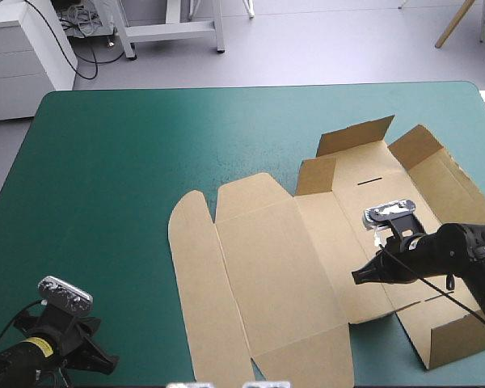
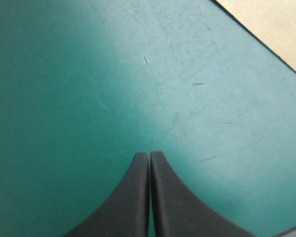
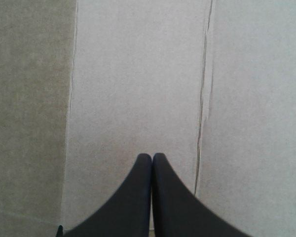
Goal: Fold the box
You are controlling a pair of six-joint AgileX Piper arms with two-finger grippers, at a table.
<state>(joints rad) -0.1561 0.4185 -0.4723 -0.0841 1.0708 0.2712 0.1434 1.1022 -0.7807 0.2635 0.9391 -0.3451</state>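
free: left half of teal-green cover [image 1: 105, 202] | obstacle: brown box [image 1: 267, 267], far flaps [image 1: 354, 136] raised

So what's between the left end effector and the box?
Only bare teal-green cover lies between the left end effector and the box, clearest in the high view.

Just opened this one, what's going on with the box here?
The box lies as a mostly flat sheet on the teal-green cover, with only a few flaps on its right side tilted up. The right gripper is shut and low over the box's right part, gripping nothing; whether it touches the board is unclear. The left gripper is shut too, over bare cover near the table's front left corner, away from the box.
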